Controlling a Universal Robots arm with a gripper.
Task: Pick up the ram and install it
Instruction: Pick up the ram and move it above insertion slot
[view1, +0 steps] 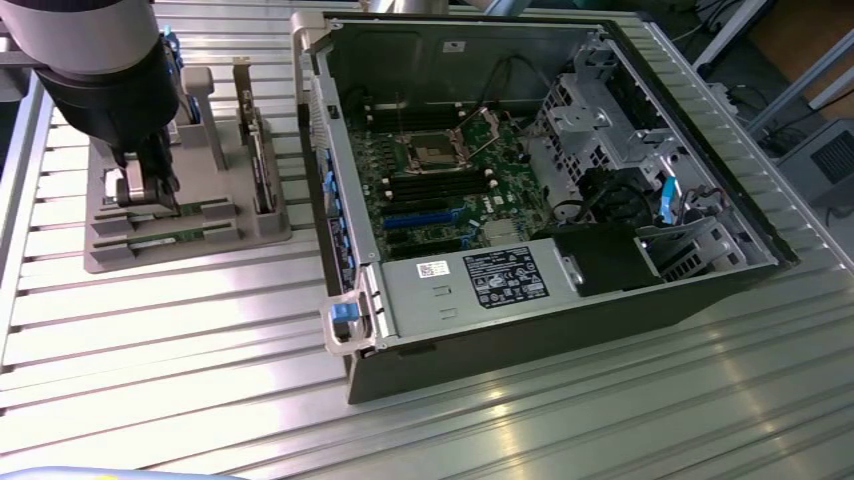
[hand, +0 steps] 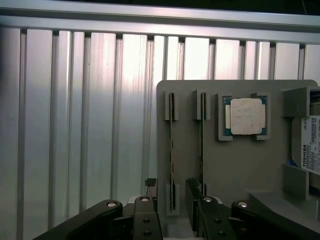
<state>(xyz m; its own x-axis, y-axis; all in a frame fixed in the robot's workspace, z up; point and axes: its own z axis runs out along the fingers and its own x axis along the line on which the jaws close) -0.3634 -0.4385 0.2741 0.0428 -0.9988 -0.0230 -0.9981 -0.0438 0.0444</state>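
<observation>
The ram is seen edge-on as a thin, long, narrow green stick. It is stood on its long edge in a slot of the grey holder and seated at both ends between raised grey blocks. A second stick of the same kind is set parallel just beside it, in its own slot.

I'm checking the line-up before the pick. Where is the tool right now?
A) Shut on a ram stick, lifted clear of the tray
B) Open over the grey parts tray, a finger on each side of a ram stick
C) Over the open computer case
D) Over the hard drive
B: in the wrist view the open tool has one finger on either side of the ram, which stands in its slot in the grey tray.
</observation>
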